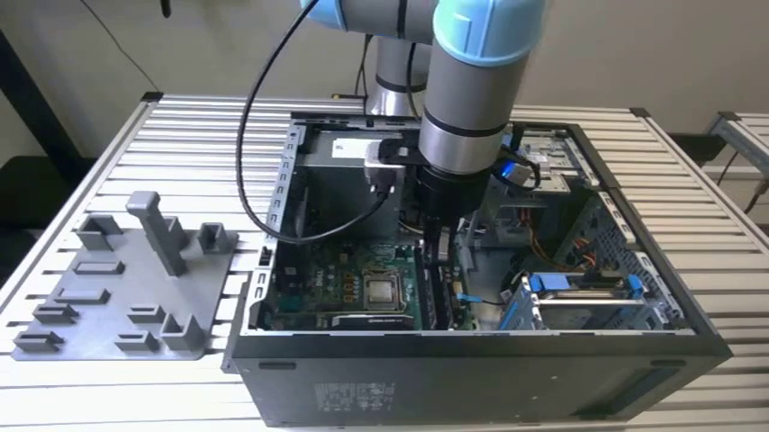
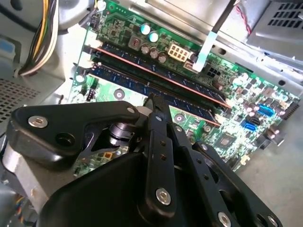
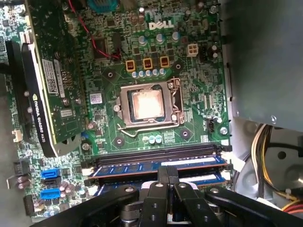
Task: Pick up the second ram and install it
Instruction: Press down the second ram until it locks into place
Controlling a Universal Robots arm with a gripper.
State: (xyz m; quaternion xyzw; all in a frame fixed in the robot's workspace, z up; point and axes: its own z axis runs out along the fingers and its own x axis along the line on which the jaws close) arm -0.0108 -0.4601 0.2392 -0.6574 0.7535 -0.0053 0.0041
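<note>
Arm [image 1: 474, 81] reaching straight down into the open computer case [image 1: 481, 360] on the bench [image 1: 180, 144], wrist vertical over the green motherboard [image 3: 189, 94]. Gripper [image 3: 166, 174] jaws pinched narrow, tips right at the second ram [image 3: 189, 178]; whether they grip it, I cannot tell. That stick lies in the slots just beside the processor socket [image 3: 149, 105], alongside another stick [image 3: 156, 166].
</note>
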